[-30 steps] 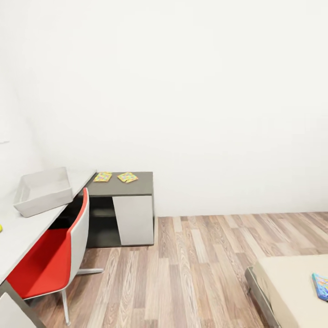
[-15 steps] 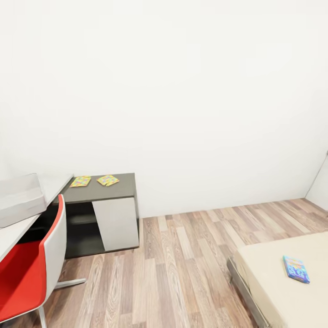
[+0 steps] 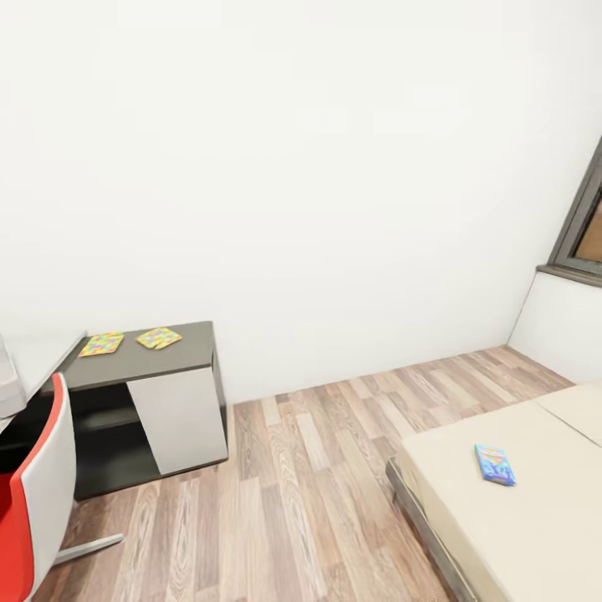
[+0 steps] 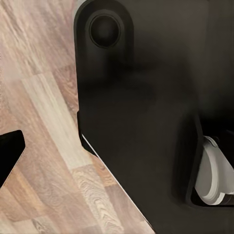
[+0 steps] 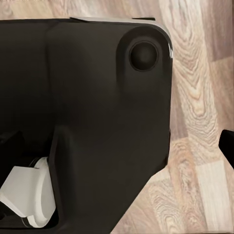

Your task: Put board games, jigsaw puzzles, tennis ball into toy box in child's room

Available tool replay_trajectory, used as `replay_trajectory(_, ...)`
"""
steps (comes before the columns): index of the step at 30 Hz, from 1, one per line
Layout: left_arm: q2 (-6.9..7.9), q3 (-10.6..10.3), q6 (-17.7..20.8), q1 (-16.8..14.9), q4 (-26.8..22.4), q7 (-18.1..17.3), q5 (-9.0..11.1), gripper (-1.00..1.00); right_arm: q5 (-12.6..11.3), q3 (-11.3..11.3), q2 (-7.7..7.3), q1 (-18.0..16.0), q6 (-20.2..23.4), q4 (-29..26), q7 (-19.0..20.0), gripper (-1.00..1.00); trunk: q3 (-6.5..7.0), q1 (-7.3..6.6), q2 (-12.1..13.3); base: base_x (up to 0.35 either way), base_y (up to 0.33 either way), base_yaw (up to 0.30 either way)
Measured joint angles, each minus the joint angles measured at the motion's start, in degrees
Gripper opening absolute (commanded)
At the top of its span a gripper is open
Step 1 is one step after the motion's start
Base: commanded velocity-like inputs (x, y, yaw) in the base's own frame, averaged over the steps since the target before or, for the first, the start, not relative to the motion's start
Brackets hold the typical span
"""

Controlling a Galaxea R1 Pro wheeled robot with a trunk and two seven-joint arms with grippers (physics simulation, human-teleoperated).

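Observation:
Two jigsaw puzzles (image 3: pixel 101 344) (image 3: pixel 159 338) lie side by side on the dark-grey wing of the table (image 3: pixel 191 353) at the left of the head view. A sliver of the light-grey toy box (image 3: pixel 7 386) shows at the left edge, on the light table top. One light-blue board game (image 3: pixel 494 464) lies flat on the beige bed (image 3: pixel 518 527) at the lower right. The tennis ball is out of view. In each wrist view a dark fingertip (image 4: pixel 9 151) (image 5: pixel 229 146) pokes in over the wood floor; I cannot tell how the jaws stand.
A red-and-white chair (image 3: pixel 38 502) stands at the table, lower left. Wood-plank floor (image 3: pixel 309 493) lies open between table and bed. A dark window frame (image 3: pixel 585 221) sits in the right wall. Both wrist views look down on my black base (image 4: pixel 136 122) (image 5: pixel 87 122) and its white wheels (image 4: pixel 212 175) (image 5: pixel 27 197).
The head view has swung to the right: the table, chair and toy box slid toward the left edge, while more of the bed, the board game and the window came in.

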Motion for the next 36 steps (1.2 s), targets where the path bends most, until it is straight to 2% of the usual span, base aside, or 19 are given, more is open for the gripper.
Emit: replay_trajectory(36, -0.01, -0.01, 0.00, 0.00, 0.00, 0.00, 0.00, 1.00, 0.11, -0.01, -0.23, 0.00, 0.04, 0.00, -0.07, 1.00, -1.33, 0.00, 0.00, 0.000, 0.000, -0.251)
